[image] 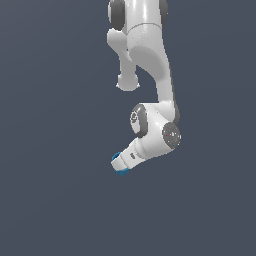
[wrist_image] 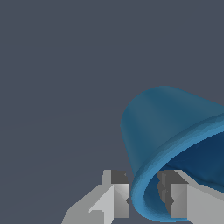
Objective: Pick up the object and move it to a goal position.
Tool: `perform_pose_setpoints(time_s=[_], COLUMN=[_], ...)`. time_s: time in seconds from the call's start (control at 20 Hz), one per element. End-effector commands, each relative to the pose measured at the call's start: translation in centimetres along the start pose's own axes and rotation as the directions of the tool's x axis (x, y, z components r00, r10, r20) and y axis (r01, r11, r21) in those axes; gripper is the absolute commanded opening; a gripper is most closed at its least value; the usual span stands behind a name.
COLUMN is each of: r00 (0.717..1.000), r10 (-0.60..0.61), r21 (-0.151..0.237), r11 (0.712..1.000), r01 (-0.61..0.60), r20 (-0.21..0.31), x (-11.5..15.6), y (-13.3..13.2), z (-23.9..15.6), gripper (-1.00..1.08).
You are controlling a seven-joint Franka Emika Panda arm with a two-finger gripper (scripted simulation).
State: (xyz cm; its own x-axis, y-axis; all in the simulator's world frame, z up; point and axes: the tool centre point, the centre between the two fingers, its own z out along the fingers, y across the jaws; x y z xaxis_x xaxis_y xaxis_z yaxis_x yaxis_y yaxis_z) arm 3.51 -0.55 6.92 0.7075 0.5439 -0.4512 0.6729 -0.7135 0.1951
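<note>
The gripper (wrist_image: 144, 199) is clamped on the blue cup (wrist_image: 168, 131). In the wrist view the two grey fingers (wrist_image: 119, 197) straddle the cup's rim wall: one pad sits outside the wall, the other inside the mouth. The grasp is therefore a rim pinch, not a hold across the full body.

The cup is tilted relative to the hand. Its long axis runs obliquely away from the fingertips, with the open mouth toward the fingers and the closed base pointing away. Most of the cup's mass lies to one side of the pinch line.

In the exterior view, the arm's last link slopes down toward the exterior view's left. Only a sliver of the blue cup (image: 119, 170) shows at the tip of the gripper (image: 119, 163).

No goal marker is visible in either view, so its direction cannot be stated. Because the load is off-centre, transport should probably avoid abrupt wrist rotation, which could swing the cup about the pinch.
</note>
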Motion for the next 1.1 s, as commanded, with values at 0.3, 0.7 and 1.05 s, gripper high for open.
perform_pose_setpoints(time_s=[0.3, 0.7, 1.05], r00=[1.0, 1.0, 1.0], r10=[0.0, 0.0, -0.001], r21=[0.0, 0.0, 0.0], r11=[1.0, 1.0, 1.0], r01=[0.0, 0.0, 0.001], r20=[0.0, 0.0, 0.0], x=[-1.1, -4.7, -9.8], y=[0.0, 0.1, 0.2], z=[-0.9, -3.9, -8.2], gripper=[-1.0, -1.0, -1.0])
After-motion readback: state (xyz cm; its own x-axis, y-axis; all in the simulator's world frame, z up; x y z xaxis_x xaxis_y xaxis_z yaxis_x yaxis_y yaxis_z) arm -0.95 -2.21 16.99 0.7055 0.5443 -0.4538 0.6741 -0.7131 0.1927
